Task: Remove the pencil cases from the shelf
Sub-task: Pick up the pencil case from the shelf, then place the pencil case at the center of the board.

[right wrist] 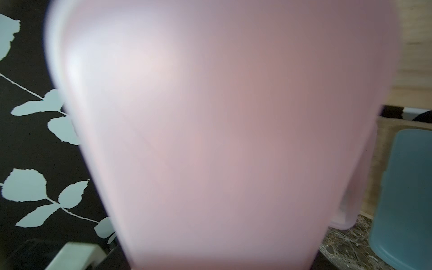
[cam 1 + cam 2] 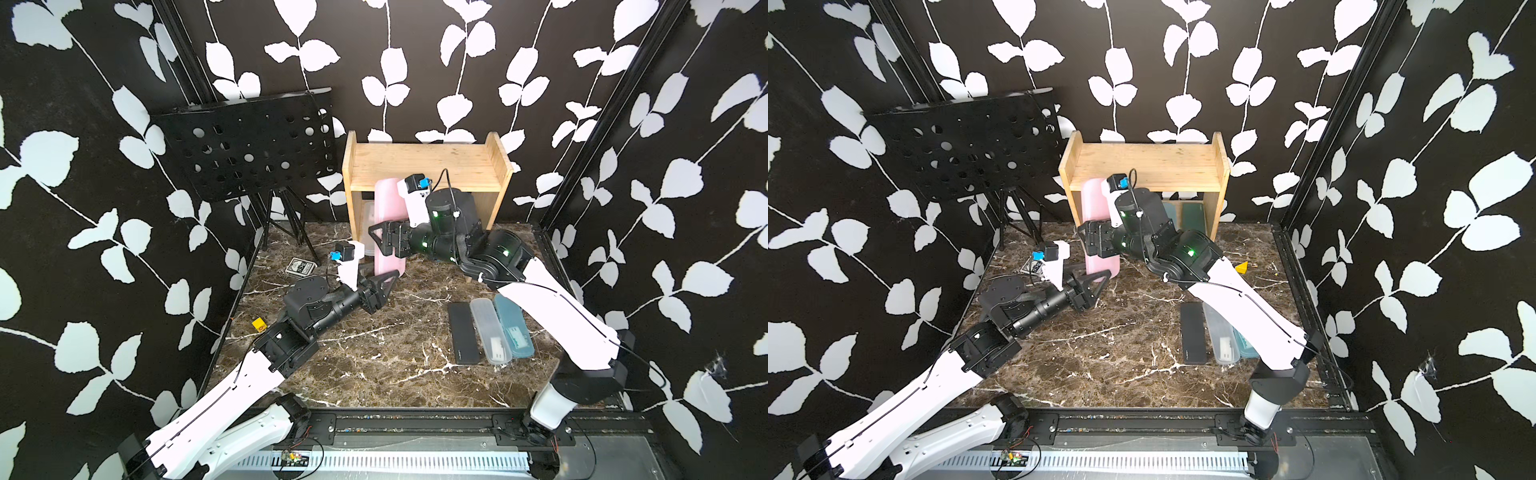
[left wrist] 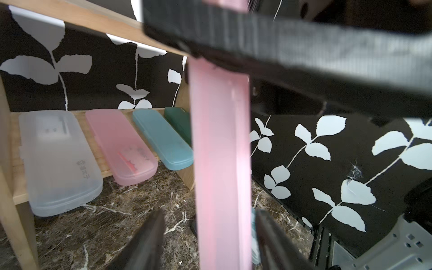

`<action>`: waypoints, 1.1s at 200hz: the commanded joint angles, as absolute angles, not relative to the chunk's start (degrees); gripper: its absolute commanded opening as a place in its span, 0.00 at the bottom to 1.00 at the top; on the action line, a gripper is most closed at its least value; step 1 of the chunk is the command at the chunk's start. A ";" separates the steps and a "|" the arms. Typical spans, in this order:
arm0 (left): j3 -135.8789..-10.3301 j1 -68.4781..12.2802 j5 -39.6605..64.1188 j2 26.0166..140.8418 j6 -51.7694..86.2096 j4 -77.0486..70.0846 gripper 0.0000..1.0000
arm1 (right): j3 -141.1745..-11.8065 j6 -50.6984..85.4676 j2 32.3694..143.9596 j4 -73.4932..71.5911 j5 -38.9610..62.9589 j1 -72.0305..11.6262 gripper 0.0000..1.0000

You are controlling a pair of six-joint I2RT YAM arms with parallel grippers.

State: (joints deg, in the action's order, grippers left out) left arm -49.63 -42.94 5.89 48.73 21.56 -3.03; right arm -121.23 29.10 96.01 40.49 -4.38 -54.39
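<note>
Risk: slip or topple of the upright pink pencil case [image 2: 385, 199], given one narrow hold on slick plastic; knock against the shelf [image 2: 428, 166] close by
Left gripper [image 2: 380, 293]: released; fingers [image 3: 145, 243] spread beside the case's lower end
Right gripper [image 2: 380, 243]: clenched across the case, centre frame
Materials: frosted smooth plastic, slim, round-ended; pale grained wood; veined marble tabletop [image 2: 374, 353]
Elsewhere: four cases [image 3: 121, 149] on lower tier [image 3: 14, 152]; three cases [image 2: 490, 332] on tabletop, lower right

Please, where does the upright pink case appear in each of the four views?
In a top view: pink case, centre, before the shelf.
In a top view: the case, left of centre.
Left wrist: upright band, mid-picture.
Right wrist: blurred, fills most of it.
Shared landmark: the shelf's light wood.
</note>
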 commanded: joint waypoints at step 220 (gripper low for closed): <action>-46.61 -42.97 -13.85 44.86 16.70 8.22 0.99 | -66.18 45.09 88.99 36.20 -2.94 -46.85 0.68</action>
State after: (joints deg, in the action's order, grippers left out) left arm -46.72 -43.05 -14.68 44.64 17.43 9.54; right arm -66.48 43.42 86.43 38.06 -1.67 -46.72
